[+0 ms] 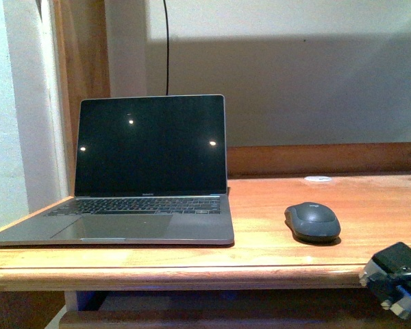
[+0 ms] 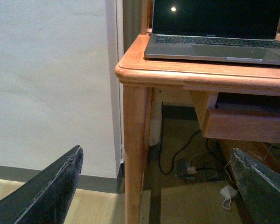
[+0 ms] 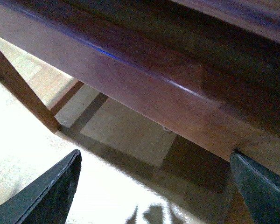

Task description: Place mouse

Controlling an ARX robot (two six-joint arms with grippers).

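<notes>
Fingers: both my sets spread wide, empty, left (image 2: pixel 154 186) and right (image 3: pixel 154 186) below counter (image 1: pixel 274 257) edge | mouse (image 1: pixel 313 221) sat on counter right of laptop (image 1: pixel 147 175) | risk: right arm rising could clip the edge.

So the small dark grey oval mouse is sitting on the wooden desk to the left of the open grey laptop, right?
Not quite: the small dark grey oval mouse sits on the wooden desk to the right of the open grey laptop, not the left. The front view shows this.
</notes>
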